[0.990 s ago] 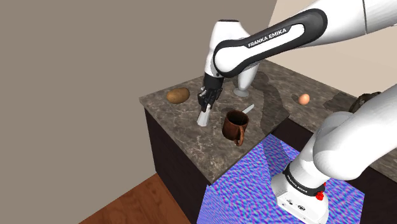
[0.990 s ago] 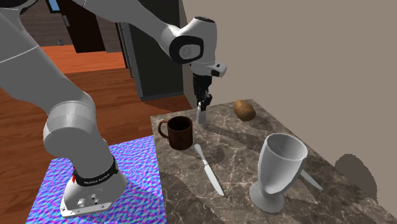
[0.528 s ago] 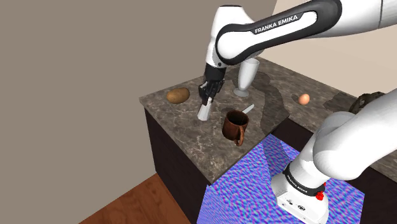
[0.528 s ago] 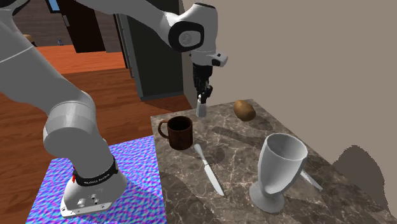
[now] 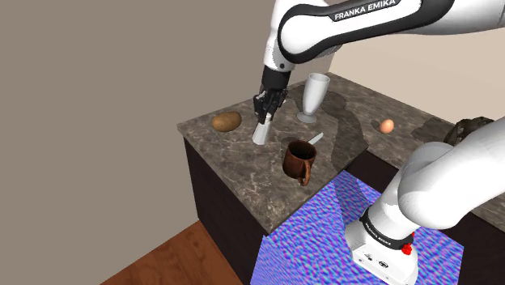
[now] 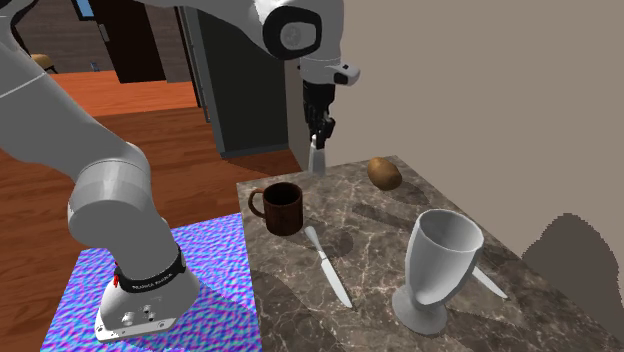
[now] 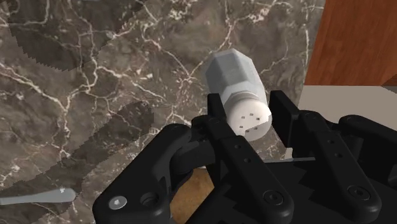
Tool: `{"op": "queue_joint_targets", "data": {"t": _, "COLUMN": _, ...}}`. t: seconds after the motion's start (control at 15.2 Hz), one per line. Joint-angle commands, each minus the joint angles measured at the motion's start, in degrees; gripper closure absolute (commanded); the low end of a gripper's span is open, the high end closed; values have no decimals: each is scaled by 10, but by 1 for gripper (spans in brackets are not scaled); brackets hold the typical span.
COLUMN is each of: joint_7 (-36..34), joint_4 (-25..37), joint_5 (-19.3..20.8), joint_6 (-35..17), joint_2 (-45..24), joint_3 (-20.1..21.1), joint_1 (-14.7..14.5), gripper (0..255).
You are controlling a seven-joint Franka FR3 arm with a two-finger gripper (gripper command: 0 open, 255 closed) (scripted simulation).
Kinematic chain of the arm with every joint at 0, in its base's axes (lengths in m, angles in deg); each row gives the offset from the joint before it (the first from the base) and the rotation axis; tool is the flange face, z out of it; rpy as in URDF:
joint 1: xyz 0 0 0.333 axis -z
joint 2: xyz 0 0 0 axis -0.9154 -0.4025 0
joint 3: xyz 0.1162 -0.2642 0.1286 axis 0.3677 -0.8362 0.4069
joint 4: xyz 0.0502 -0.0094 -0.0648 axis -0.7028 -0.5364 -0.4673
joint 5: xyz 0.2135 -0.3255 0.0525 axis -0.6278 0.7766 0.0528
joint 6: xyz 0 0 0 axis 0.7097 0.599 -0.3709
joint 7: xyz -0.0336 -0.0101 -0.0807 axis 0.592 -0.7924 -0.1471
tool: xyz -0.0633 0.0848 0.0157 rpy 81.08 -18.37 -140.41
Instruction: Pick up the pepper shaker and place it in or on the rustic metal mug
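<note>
- The gripper [image 7: 249, 113] is closed on the grey pepper shaker [image 7: 236, 83], its fingers clasping the perforated top.
- The shaker hangs below the gripper, lifted off the marble table [image 5: 235, 174].
- The brown mug [image 5: 300, 160] stands lower, off to one side.

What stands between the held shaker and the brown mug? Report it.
Nothing visible. The pepper shaker, clasped in the jaws, hangs above the counter; only bare marble lies between it and the open mug.
</note>
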Motion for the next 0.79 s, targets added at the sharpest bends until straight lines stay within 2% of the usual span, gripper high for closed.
{"op": "queue_joint_targets", "data": {"t": 0.0, "joint_7": -1, "joint_4": 12, "joint_5": 1, "joint_6": 16, "joint_2": 4, "joint_3": -1, "joint_1": 0, "gripper": 255}}
{"op": "queue_joint_targets", "data": {"t": 0.73, "joint_7": -9, "joint_4": 86, "joint_5": 5, "joint_6": 103, "joint_2": 17, "joint_3": -3, "joint_1": 2, "gripper": 255}}
